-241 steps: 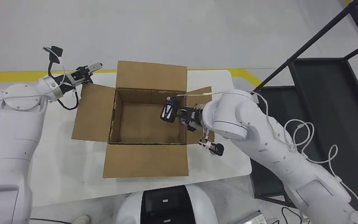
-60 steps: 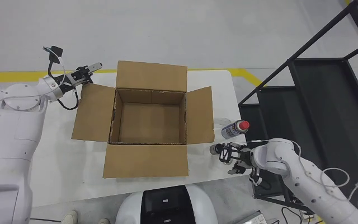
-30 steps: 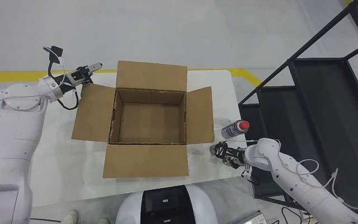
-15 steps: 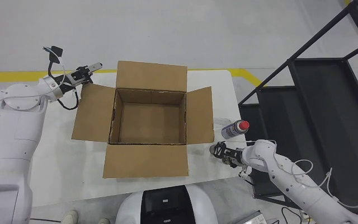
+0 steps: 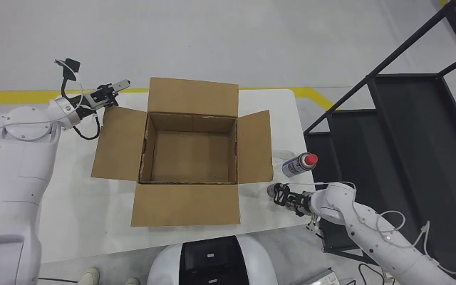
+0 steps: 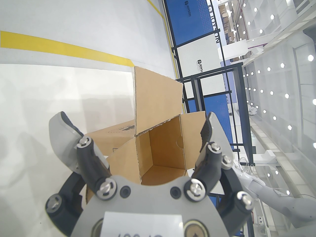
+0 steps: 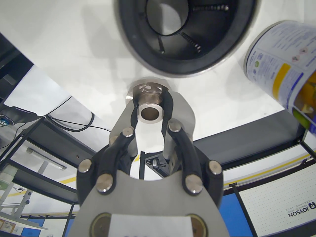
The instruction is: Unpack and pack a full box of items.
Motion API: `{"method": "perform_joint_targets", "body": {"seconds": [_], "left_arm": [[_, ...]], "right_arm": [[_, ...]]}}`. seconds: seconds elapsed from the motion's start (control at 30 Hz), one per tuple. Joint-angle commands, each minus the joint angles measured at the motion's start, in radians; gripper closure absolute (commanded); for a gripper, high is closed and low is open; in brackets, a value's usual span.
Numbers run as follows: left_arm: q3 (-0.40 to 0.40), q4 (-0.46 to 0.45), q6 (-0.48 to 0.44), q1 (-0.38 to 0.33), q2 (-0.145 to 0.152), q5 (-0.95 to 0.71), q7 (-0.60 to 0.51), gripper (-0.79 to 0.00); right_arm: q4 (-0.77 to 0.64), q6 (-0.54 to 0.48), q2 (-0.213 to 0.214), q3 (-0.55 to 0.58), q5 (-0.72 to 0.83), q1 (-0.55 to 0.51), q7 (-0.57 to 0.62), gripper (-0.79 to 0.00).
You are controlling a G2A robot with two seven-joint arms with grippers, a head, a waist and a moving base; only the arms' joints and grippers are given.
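Note:
The cardboard box (image 5: 192,97) stands open in the middle of the white table (image 5: 78,206), flaps spread, and its floor is bare. My right gripper (image 5: 286,197) sits low at the table's right front corner, shut on a small metal fitting (image 7: 148,110). Just beyond its fingertips lies a round black cup-shaped part (image 7: 185,23), which the top view shows as a dark dot (image 5: 274,190). A spray can (image 5: 297,164) with a red cap lies beside it on the table. My left gripper (image 5: 117,86) hangs open and holds nothing, beyond the box's far left corner (image 6: 158,104).
The table's right edge runs close to the right gripper, with a dark metal staircase frame (image 5: 399,121) beyond it. A yellow floor line (image 5: 43,95) passes behind the table. Bare tabletop lies left of the box.
The right arm, over the box with a dark item 8 s ago, has come down at the table's right front corner. In the last second its gripper shifted only slightly. The left arm is unmoved.

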Motion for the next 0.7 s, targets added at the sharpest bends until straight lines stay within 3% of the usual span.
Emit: {"method": "perform_joint_targets", "body": {"seconds": [0.0,0.37,0.67], "left_arm": [[0.0,0.0,0.0,0.0,0.0,-0.001,0.0,-0.785],[0.0,0.0,0.0,0.0,0.0,-0.001,0.0,-0.785],[0.0,0.0,0.0,0.0,0.0,-0.001,0.0,-0.785]], "right_arm": [[-0.061,-0.014,0.016,0.057,-0.002,-0.061,-0.001,0.0],[-0.422,-0.178,0.082,0.434,0.15,-0.381,-0.001,0.0],[-0.579,-0.174,0.088,0.573,0.191,-0.486,0.01,0.0]]}}
